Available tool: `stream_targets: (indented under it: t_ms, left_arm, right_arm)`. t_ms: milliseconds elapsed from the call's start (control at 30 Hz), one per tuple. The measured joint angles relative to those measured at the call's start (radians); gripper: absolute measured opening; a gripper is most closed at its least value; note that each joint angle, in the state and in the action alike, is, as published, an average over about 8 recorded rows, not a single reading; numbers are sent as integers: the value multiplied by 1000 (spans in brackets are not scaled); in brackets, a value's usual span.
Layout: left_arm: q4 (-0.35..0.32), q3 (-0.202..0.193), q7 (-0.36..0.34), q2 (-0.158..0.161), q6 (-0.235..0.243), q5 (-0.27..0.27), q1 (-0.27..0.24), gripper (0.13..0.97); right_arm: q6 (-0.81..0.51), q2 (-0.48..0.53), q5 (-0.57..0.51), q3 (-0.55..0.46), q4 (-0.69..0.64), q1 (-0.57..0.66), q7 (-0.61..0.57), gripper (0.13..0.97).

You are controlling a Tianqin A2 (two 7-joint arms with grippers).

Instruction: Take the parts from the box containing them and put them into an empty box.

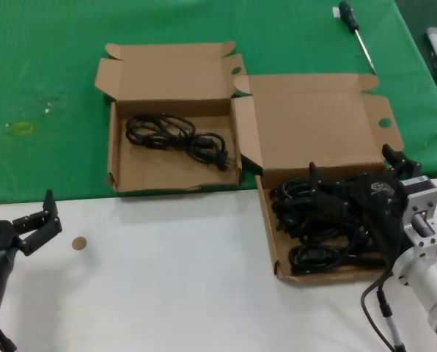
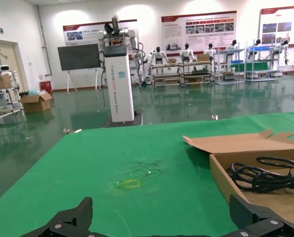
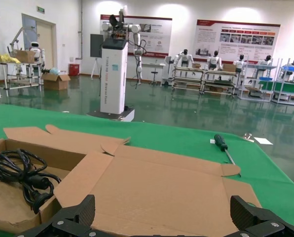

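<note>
Nearest us, our right tool (image 1: 328, 192) hovers over the wider box (image 1: 317, 121), fingers spread wide above the tangled cords (image 1: 314, 227); we cannot count those bundles. Our left tool (image 1: 37, 220) waits over the white tabletop (image 1: 167, 279), fingers also wide apart. We count two cardboard boxes; the narrower box (image 1: 171, 73) holds one cord bundle (image 1: 176, 136). One screwdriver (image 1: 356, 33) lies on the green cloth beyond.

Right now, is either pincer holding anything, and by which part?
Nothing is held. The left pincer hangs open over the white table; the right pincer is open above the cords in the wider box.
</note>
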Motion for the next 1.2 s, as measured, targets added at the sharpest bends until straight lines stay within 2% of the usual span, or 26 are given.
stream_targets:
  t_ms: [1200]
  left_arm:
    - [0,0,0,0,0,0,0,966]
  right_arm:
    - [0,0,0,0,0,0,0,966]
